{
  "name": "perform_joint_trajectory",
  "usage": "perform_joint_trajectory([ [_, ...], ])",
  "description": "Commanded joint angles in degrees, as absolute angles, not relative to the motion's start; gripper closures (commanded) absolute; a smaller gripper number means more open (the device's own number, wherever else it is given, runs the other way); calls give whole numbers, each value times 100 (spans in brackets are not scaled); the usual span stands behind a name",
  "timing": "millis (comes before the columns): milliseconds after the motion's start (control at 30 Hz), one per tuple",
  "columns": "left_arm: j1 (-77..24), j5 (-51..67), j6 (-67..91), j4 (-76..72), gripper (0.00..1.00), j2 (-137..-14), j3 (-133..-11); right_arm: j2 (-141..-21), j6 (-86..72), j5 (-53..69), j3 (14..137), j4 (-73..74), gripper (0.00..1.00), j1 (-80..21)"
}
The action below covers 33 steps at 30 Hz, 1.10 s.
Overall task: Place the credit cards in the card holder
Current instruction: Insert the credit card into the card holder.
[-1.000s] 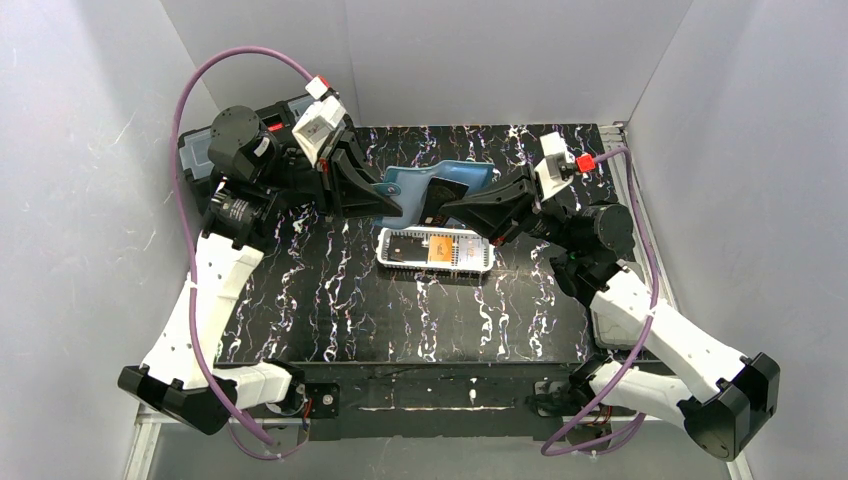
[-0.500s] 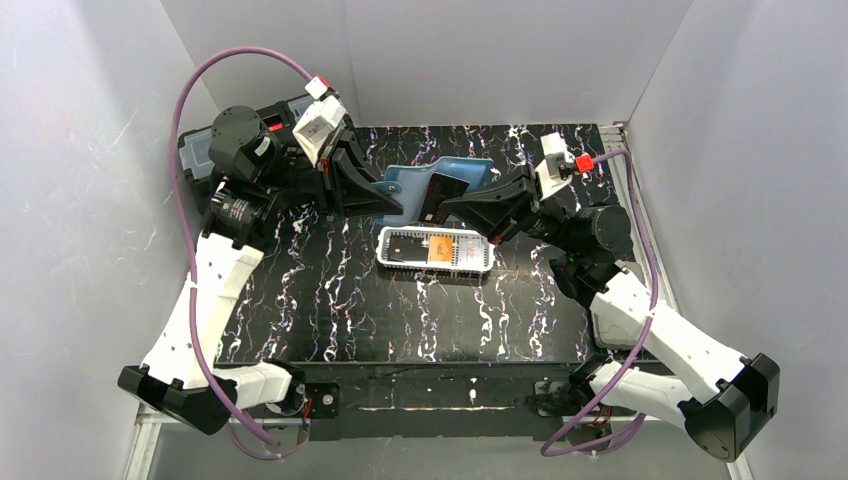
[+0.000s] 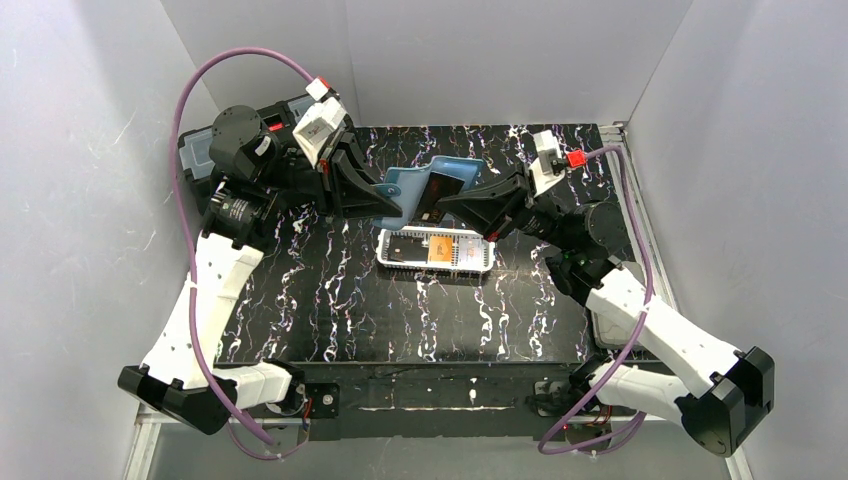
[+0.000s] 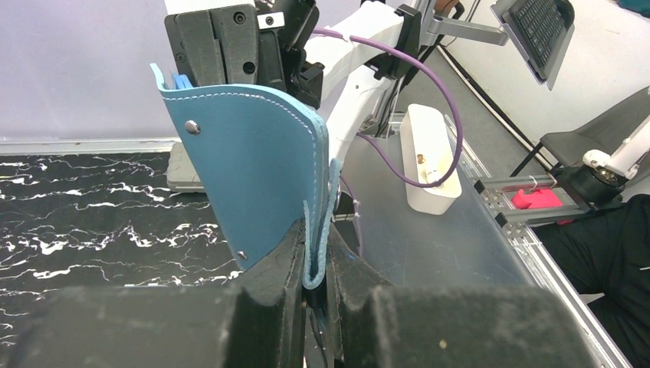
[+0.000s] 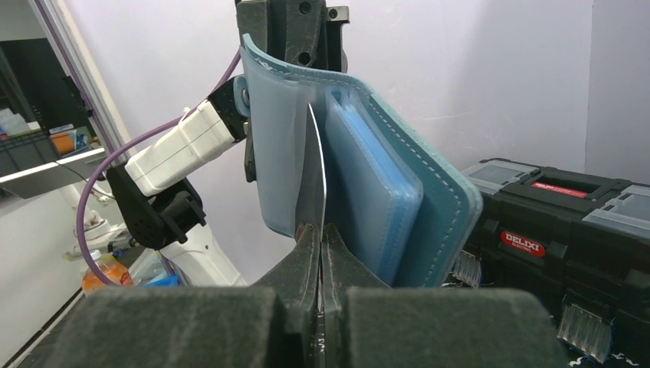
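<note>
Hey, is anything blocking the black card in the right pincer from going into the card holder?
Nothing visible does. The right pincer is shut on the black card, whose edge meets the clear sleeves of the open card holder. The left pincer grips the holder's edge, away from the card's path.

Open teal card holder (image 3: 468, 168); black card (image 3: 440, 197)

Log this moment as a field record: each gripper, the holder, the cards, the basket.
left gripper: shut on card holder, held upright and open
right gripper: shut on black card
black card position: edge-on against the holder's clear sleeves
card seated in a sleeve: cannot tell
white mesh basket: below the two grippers, holds orange card
</note>
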<state>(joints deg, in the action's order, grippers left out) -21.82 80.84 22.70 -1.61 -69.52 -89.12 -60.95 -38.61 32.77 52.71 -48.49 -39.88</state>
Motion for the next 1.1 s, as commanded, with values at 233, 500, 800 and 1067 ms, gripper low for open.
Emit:
perform_joint_trajectory([
  [233,-2312,8341,2210,-404,99,-6737,-9123,-6294,-3580,3385,5429,-4472,99,-4008],
  [500,-2313,8382,2197,-328,99,-6785,-9131,-5846,-2798,3361,5512,-3838,99,-4008],
  [800,-2317,8411,2182,-255,99,-6822,-9164,-5537,-2579,3242,5678,-3686,99,-3921],
  [1067,-2306,8390,1718,314,100,-6763,-9218,-5555,-2762,3330,5702,-4011,99,-3857],
])
